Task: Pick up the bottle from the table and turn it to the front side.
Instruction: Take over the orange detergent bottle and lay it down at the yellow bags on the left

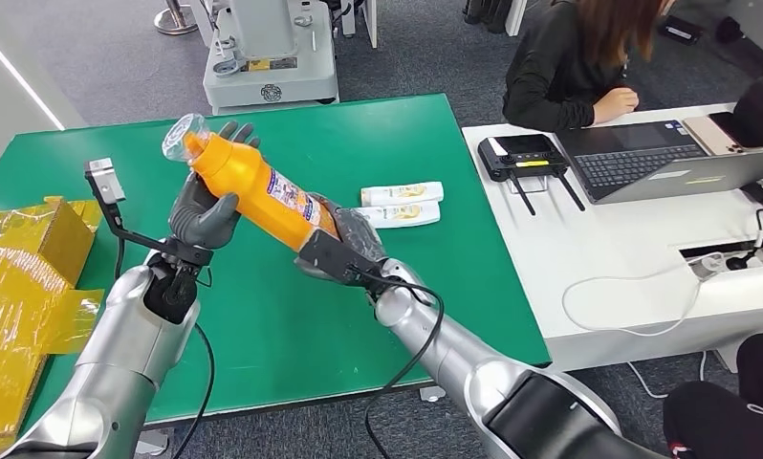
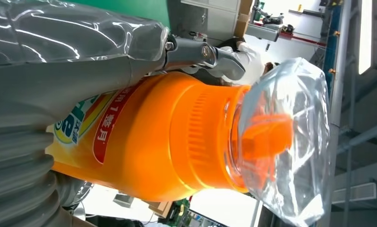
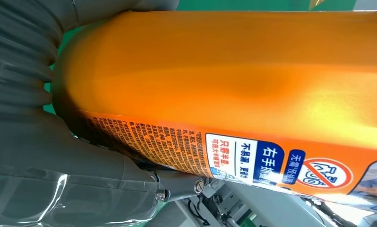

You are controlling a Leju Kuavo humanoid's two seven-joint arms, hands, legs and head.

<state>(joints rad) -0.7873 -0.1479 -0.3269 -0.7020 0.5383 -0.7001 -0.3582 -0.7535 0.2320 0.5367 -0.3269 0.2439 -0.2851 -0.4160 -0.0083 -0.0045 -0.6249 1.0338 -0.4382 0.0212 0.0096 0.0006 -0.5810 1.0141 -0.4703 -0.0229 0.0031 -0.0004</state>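
The orange plastic bottle [image 3: 252, 85] bore Chinese label print: "1整月" on a red band, "右手" on blue, beside a red prohibition sign.

Bottle [image 1: 253, 185] slants above the table [image 1: 378, 143], its base in the right hand [image 1: 344, 244], its neck in the left hand [image 1: 204, 212]. Two tubes [image 1: 402, 204] lie on the table just beyond the right hand; a box [image 1: 43, 229] lies left of the left hand.
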